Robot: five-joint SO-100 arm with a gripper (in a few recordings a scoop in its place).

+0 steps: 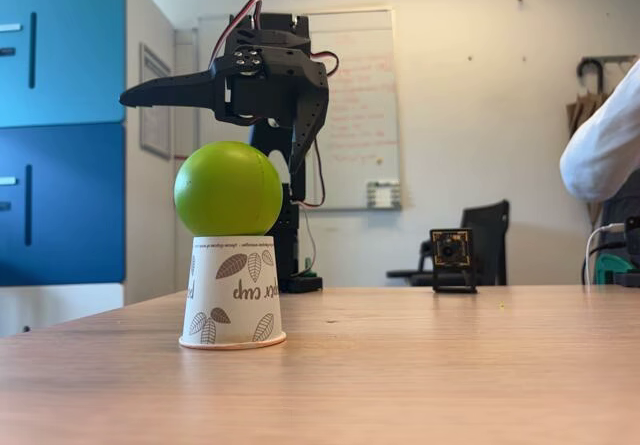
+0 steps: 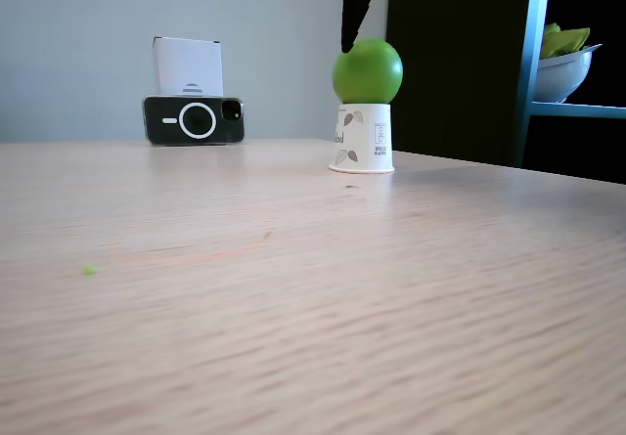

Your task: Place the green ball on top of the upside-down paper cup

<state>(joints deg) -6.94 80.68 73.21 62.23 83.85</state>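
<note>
green ball (image 1: 228,188) sitting on the upside-down paper cup (image 1: 232,292)
claw (image 1: 215,93) is hanging just above it, fingers spread wide and gripping nothing, ball resting right under the lower fingertip (image 2: 348,42).

The ball (image 1: 228,188) covers the cup's (image 1: 233,291) upturned base in both fixed views. The arm (image 1: 270,75) stands mostly visible beside ball and cup below its elbow. In a fixed view, the top edge cuts the gripper (image 2: 349,24) off above its tip; jaw position cannot be determined. Whiteboard (image 1: 355,105) writing is too faint to read. A person's sleeve (image 1: 603,140) is cropped at the right edge.
</note>
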